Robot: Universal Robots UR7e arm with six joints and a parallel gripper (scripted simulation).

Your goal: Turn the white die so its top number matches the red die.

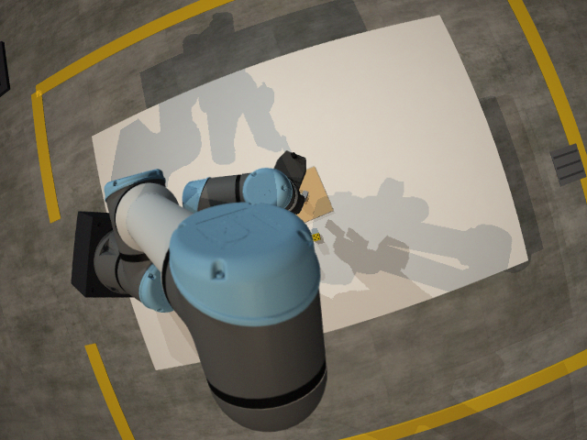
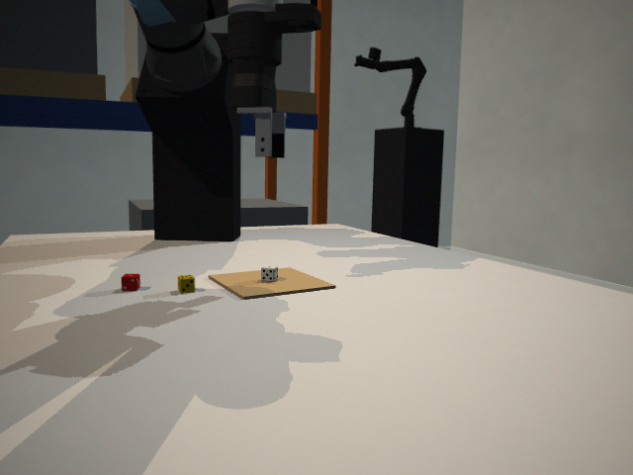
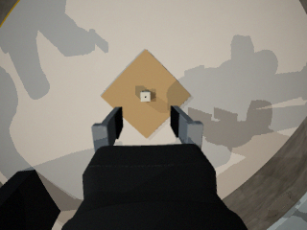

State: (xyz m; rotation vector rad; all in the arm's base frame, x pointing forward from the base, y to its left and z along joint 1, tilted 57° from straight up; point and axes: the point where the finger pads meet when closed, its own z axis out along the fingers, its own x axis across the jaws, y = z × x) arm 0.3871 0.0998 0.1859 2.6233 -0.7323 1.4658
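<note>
- A table (image 1: 403, 118) (image 2: 460, 357) (image 3: 201, 29) is being used as the support for the dice and the mat, and is being crossed by shadows of the arm (image 1: 246, 265) (image 2: 184, 55).
- A yellow die (image 1: 315, 236) (image 2: 186, 283) is being supported flat by the table, near the mat and apart from it; it is being positioned between the red die and the mat in the exterior view.
- A red die (image 2: 131, 282) is being supported flat by the table; its top face is being seen too obliquely for its number to be read.
- A tan mat (image 1: 319, 189) (image 2: 307, 286) (image 3: 125, 86) is being borne flat by the table.
- A white die (image 2: 269, 274) (image 3: 145, 97) is being carried flat by the mat, near its middle and inside all edges; a single pip is being shown on its top face.
- The gripper (image 1: 304, 195) (image 2: 270, 147) (image 3: 146, 116) is being held above the table, well apart from the white die; its jaws are being kept wide apart, with nothing being gripped.
- The arm is being carried by a black pedestal (image 1: 85, 256) (image 2: 197, 168) at the far side of the table.
- Tan boxes (image 2: 50, 84) are being held by a shelf unit (image 2: 320, 128) behind.
- A second arm (image 2: 416, 76) is being borne by another black stand (image 2: 406, 184) beyond the table.
</note>
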